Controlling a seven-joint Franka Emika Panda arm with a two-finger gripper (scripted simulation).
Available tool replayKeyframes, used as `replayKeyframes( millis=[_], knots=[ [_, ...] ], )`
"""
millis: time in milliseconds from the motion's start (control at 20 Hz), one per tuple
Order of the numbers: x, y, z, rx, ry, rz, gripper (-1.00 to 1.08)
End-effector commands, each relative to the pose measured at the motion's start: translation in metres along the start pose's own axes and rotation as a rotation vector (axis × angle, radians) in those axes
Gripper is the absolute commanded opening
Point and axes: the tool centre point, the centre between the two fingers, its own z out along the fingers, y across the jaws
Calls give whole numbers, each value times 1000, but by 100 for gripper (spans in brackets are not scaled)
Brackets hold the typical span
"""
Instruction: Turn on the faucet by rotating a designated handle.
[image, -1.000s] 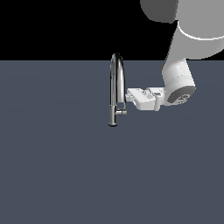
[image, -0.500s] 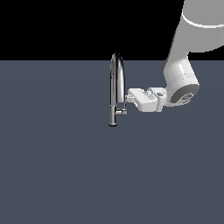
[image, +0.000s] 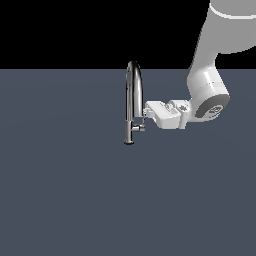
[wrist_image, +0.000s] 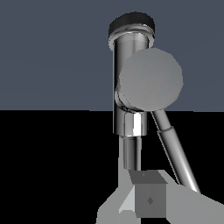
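The chrome faucet (image: 133, 97) stands mid-scene with its tall arched spout. The handle (image: 139, 128) is a short stub that sticks out from the lower stem toward the exterior view's right. My gripper (image: 146, 113) lies sideways on that side, its tips beside the spout's end just above the handle, and looks shut on nothing. In the wrist view the handle's round end face (wrist_image: 151, 79) fills the middle, with the faucet stem (wrist_image: 127, 118) behind it. There the closed fingertips (wrist_image: 149, 199) sit close to the stem.
A flat dark grey surface (image: 65, 190) spreads all around the faucet. My white arm (image: 207, 87) comes down from the upper part of the exterior view's right.
The upper arm has swung toward the exterior view's right. The gripper has stayed by the stem, shifting only slightly. The handle shows no clear turn.
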Motion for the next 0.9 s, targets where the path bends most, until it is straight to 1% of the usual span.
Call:
replayKeyframes(
  millis=[0, 600, 650, 700, 850],
  knots=[
    [4, 8, -2, 1, -1, 4, -100],
    [21, 47, -6, 4, 1, 5, -100],
    [21, 47, -6, 4, 1, 5, -100],
    [9, 36, 2, -8, -2, -17, -100],
    [31, 45, -1, -4, -1, -10, -100]
  ],
)
